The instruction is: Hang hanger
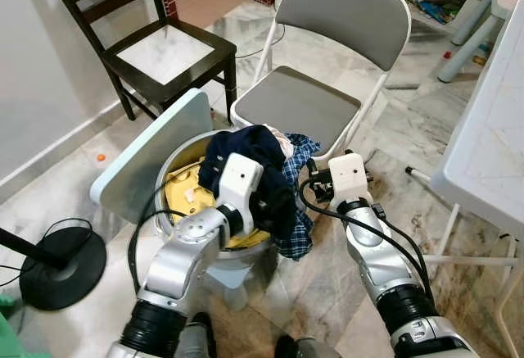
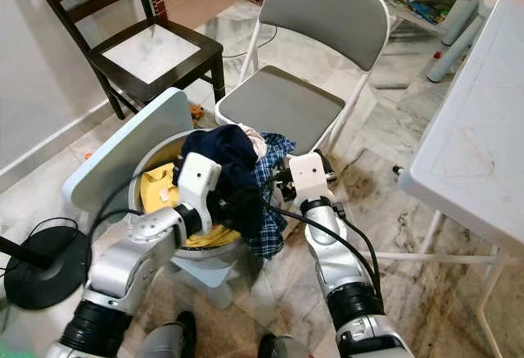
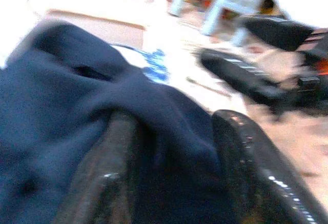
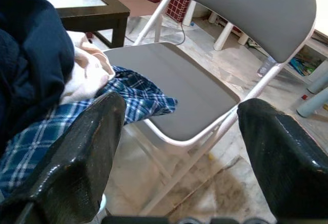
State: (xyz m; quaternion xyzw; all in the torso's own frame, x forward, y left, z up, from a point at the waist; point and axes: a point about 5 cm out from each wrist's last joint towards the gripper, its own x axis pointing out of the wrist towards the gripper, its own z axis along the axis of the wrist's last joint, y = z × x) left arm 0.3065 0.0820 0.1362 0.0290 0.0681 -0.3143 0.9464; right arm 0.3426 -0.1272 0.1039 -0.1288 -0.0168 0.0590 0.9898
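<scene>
A navy garment (image 1: 246, 149) is heaped on top of a round laundry tub (image 1: 173, 168), over a blue plaid shirt (image 1: 299, 239), a yellow cloth (image 1: 182, 190) and a pale cloth (image 4: 87, 73). My left gripper (image 3: 174, 167) is open around a fold of the navy garment (image 3: 77, 106) at the tub's right side. Just right of the plaid shirt, my right gripper (image 4: 179, 131) is open with nothing between its fingers, and it faces the grey folding chair (image 4: 195, 88). I see no hanger.
The grey folding chair (image 1: 303, 104) stands right behind the tub. A pale blue chair back stands at the tub's left. A dark wooden chair (image 1: 164, 55) is at back left, a white table (image 1: 491, 129) at right, and a black stand base (image 1: 61, 268) with its cable at left.
</scene>
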